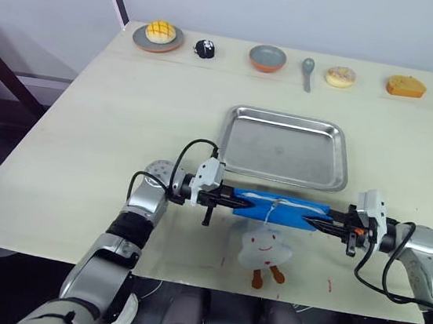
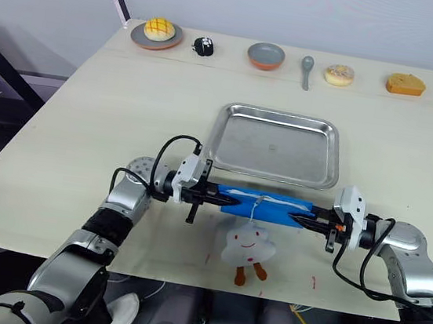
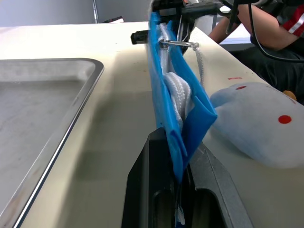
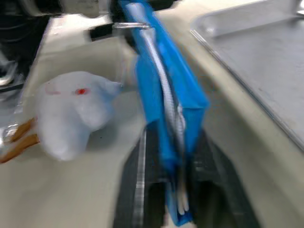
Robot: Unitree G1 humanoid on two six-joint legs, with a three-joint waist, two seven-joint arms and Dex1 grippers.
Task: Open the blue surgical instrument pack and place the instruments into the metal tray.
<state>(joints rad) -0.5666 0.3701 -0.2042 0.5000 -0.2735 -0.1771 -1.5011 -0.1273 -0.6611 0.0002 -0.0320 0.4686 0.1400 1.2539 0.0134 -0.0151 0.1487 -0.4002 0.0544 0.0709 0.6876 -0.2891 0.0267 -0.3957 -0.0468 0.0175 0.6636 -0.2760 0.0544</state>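
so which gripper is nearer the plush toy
Too close to call. The plush toy hangs below the pack, with the left gripper and right gripper on opposite ends.

Counted on the table:
- metal tray, 1
- blue surgical instrument pack, 1
- white plush toy, 1
- grippers, 2: left gripper, right gripper

Far edge, left to right:
- plate with bun, 1
- small black object, 1
- bowl, 1
- grey spoon, 1
- doughnut, 1
- orange cake, 1
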